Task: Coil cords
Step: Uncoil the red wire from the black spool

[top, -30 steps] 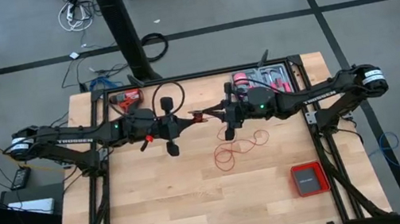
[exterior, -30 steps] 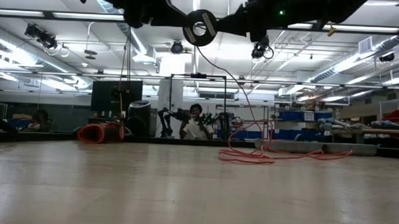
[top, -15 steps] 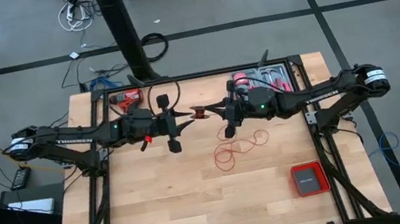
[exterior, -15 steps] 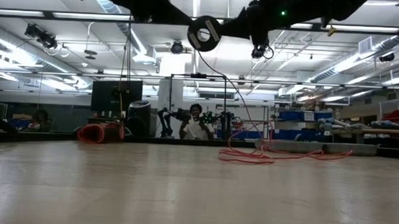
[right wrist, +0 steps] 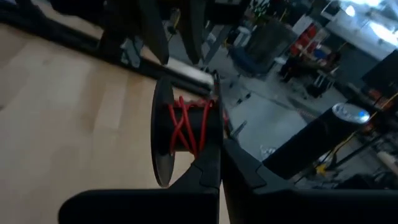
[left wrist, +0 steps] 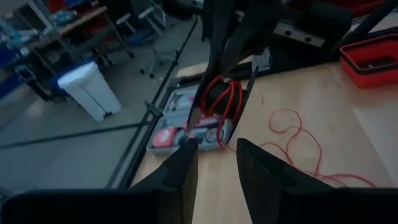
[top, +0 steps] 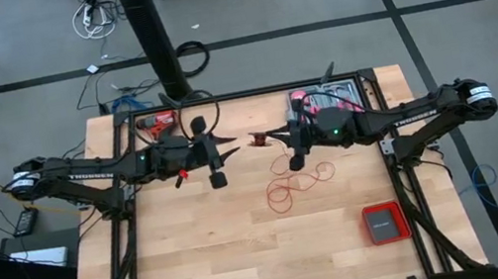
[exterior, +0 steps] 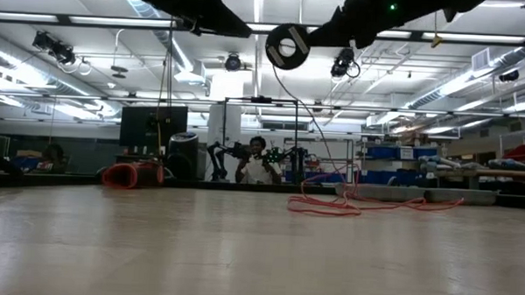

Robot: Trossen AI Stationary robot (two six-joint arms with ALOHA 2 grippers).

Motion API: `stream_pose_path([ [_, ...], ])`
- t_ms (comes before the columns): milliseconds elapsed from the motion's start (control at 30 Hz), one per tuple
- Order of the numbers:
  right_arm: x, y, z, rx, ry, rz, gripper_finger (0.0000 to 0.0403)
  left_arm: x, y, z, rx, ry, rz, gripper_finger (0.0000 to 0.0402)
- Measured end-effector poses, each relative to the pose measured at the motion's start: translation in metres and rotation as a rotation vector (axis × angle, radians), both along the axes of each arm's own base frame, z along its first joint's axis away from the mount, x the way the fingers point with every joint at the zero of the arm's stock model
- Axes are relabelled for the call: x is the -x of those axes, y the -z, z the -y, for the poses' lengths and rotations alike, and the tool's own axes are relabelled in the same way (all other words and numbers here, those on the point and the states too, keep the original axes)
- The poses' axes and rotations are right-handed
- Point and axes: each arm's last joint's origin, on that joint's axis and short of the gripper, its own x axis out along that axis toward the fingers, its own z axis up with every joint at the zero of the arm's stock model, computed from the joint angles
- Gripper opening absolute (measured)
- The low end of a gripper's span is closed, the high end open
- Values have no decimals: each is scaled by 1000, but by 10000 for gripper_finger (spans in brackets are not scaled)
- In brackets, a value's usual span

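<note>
In the right wrist view, a dark spool (right wrist: 186, 134) wound with red cord (right wrist: 188, 127) is pinched between the pressed-together fingers of the right gripper (top: 259, 139), held above the table (top: 198, 258). The left gripper (top: 230, 144) is seen just beside it, its 2 fingers spread and gripping nothing. Farther off, the loose cord length (top: 295, 187) lies looped on the table.

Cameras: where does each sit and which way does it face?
High: above, straight down on the table; both arms, open left gripper, right gripper shut on cord spool.
Low: table-top height, level toward the room; arms overhead.
Left wrist: past own fingers toward the spool.
Right wrist: past own fingers gripping the spool.
Shared: all four show the spool.
</note>
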Motion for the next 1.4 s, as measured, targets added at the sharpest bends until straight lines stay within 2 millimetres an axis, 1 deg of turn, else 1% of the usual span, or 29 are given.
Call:
stream_pose_path([
  [100, 1, 3, -2, -20, -4, -30, 0, -2, 5, -1, 45, -14, -13, 115],
  [267, 2, 8, -7, -59, -9, -69, 0, -10, 27, -1, 122, -40, -69, 115],
  [367, 2, 12, -9, -67, -16, -49, 0, -18, 41, -1, 143, -49, -110, 115],
  [467, 6, 22, -9, -67, -19, -19, 0, -25, 49, -1, 166, -57, -106, 115],
  [733, 21, 37, -9, -62, -25, 150, 0, -39, 55, -1, 190, -59, -32, 115],
  [800, 23, 40, -9, -62, -26, 176, 0, -42, 55, -2, 206, -60, 8, 115],
  [933, 27, 45, -10, -61, -39, 223, 0, -48, 60, -2, 217, -62, 27, 115],
  [1167, 27, 45, -10, -64, -59, 230, 0, -59, 70, -2, 218, -57, 67, 115],
  [1400, 27, 46, -11, -69, -77, 227, 0, -61, 68, -2, 207, -57, 103, 115],
])
